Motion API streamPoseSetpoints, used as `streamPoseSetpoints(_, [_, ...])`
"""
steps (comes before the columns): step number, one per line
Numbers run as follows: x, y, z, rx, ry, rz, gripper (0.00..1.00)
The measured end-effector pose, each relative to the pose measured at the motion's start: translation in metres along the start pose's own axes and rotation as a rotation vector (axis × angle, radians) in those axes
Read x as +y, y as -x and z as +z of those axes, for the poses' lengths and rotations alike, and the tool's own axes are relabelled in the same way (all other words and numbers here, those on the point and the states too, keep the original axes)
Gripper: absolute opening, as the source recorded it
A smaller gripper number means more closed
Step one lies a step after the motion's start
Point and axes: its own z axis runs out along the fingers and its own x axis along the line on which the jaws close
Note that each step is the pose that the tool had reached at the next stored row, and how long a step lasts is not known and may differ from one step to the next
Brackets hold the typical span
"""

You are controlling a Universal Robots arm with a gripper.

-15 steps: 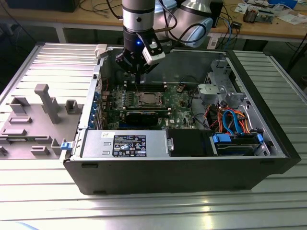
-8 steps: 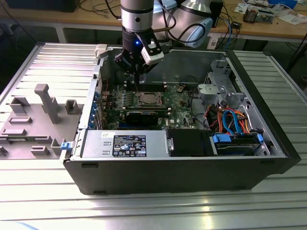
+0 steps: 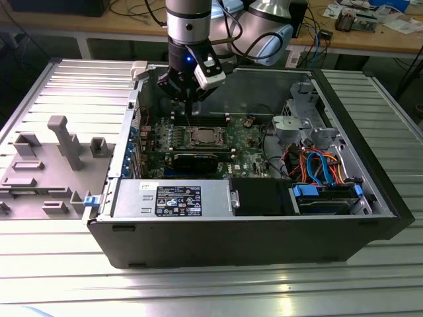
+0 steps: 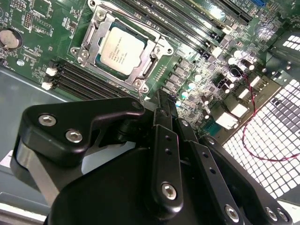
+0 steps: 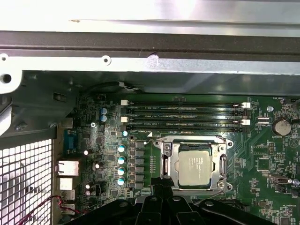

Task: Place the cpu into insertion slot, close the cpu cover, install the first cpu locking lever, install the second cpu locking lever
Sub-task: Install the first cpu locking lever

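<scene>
The cpu point(image 4: 121, 48) point(image 5: 197, 167) lies flat in the insertion slot of the green motherboard point(image 3: 244, 148), its silvery top showing. Around it, the cpu cover point(image 4: 100, 22) point(image 5: 194, 142) is folded down with the chip in its window. One thin wire locking lever runs flat along the socket's edge; the other stands up. In the exterior view the socket point(image 3: 201, 137) sits just below my gripper point(image 3: 188, 110). The gripper point(image 4: 162, 97) point(image 5: 164, 188) hovers above the board beside the socket, shut, with nothing between its fingers.
The board sits inside an open black computer case point(image 3: 238, 238) on a ribbed metal table. Memory slots point(image 5: 187, 115) flank the socket. A power supply point(image 3: 175, 198) and a drive bay with blue and orange cables point(image 3: 324, 172) fill the near side. A grey fixture tray point(image 3: 46, 165) lies at the exterior view's left.
</scene>
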Motion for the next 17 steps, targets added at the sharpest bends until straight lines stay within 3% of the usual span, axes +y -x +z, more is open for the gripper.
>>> streamPoseSetpoints(6, [0.0001, -0.0090, 0.0009, -0.0002, 0.0002, -0.009, 0.11])
streamPoseSetpoints(11, [0.0003, -0.0175, 0.0035, -0.0160, 0.0003, -0.010, 0.11])
streamPoseSetpoints(17, [0.0011, -0.0216, 0.0069, -0.0169, 0.0003, -0.011, 0.11])
